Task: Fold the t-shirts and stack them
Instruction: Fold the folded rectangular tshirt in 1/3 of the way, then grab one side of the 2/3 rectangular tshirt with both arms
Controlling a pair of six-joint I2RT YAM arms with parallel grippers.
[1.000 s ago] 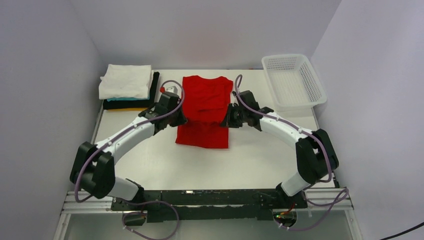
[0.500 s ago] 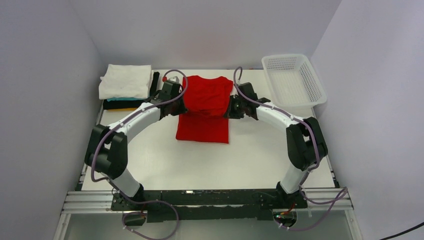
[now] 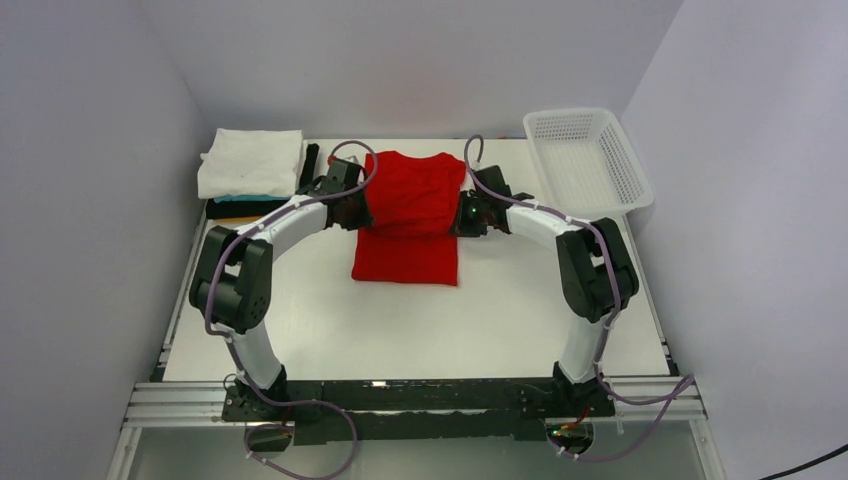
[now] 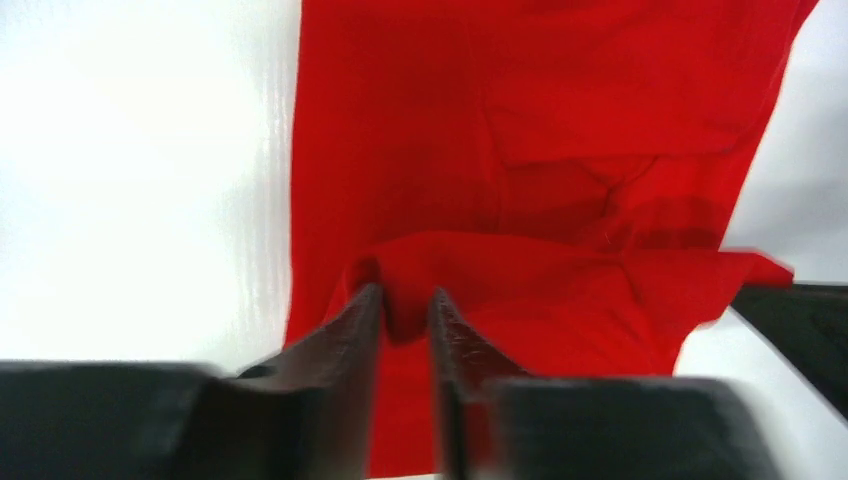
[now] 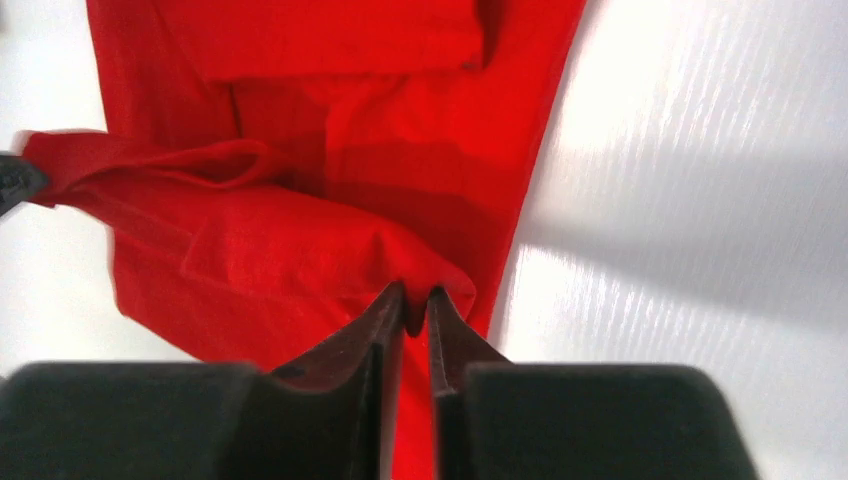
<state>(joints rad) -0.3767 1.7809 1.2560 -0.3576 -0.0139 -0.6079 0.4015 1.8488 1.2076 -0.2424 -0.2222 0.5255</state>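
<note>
The red t-shirt [image 3: 410,215] lies in the middle of the table, sleeves folded in, with its near part lifted and carried over toward the collar. My left gripper [image 3: 352,207] is opening on the shirt's left edge; the left wrist view shows red cloth [image 4: 520,200] still between its fingers [image 4: 405,305]. My right gripper [image 3: 462,215] is opening on the right edge; red cloth [image 5: 300,180] is still at the fingertips [image 5: 416,300]. A stack of folded shirts [image 3: 252,170], white on top with teal, black and yellow-orange below, sits at the back left.
A white plastic mesh basket [image 3: 588,160] stands at the back right corner. The white table [image 3: 400,330] reaches walls at left, back and right. Both arms arch over the table's sides toward the shirt.
Both grippers have carried the shirt's near edge away from the bases toward the collar, so the folded-over part now covers more of the upper shirt. Both arms have stretched farther forward.
</note>
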